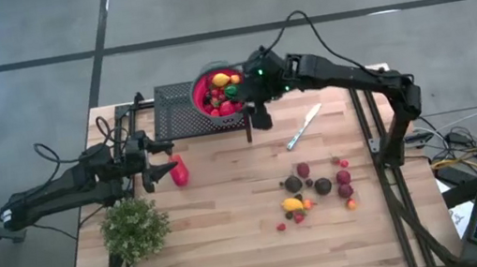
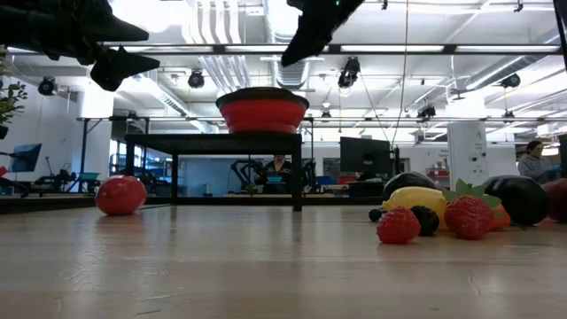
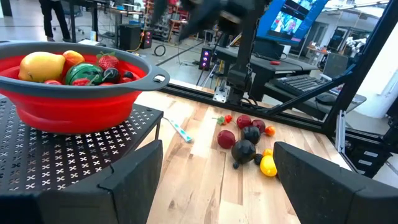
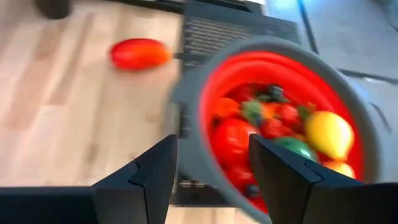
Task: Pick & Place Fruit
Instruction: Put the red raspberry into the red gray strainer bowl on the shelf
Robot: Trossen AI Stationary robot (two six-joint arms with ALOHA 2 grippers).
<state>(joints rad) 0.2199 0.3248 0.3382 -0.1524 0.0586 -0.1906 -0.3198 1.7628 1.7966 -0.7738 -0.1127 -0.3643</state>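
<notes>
A red bowl [image 1: 218, 92] with a grey rim sits on a black perforated stand [image 1: 176, 111] at the far middle and holds several toy fruits [image 4: 273, 127]. My right gripper [image 4: 211, 168] hangs open above the bowl's near right rim [image 1: 257, 114], with nothing between its fingers. More small fruits [image 1: 317, 183] lie loose on the wood at the right. The larger red piece [image 1: 179, 171] lies on the table by my left gripper [image 1: 163, 164]. That gripper stands open and empty at the left [image 3: 217, 186].
A silver knife [image 1: 304, 126] lies right of the stand. A bushy green plant [image 1: 135, 227] stands at the near left. Bare wood [image 1: 226, 239] lies between the plant and the loose fruits. People and screens show in the room beyond.
</notes>
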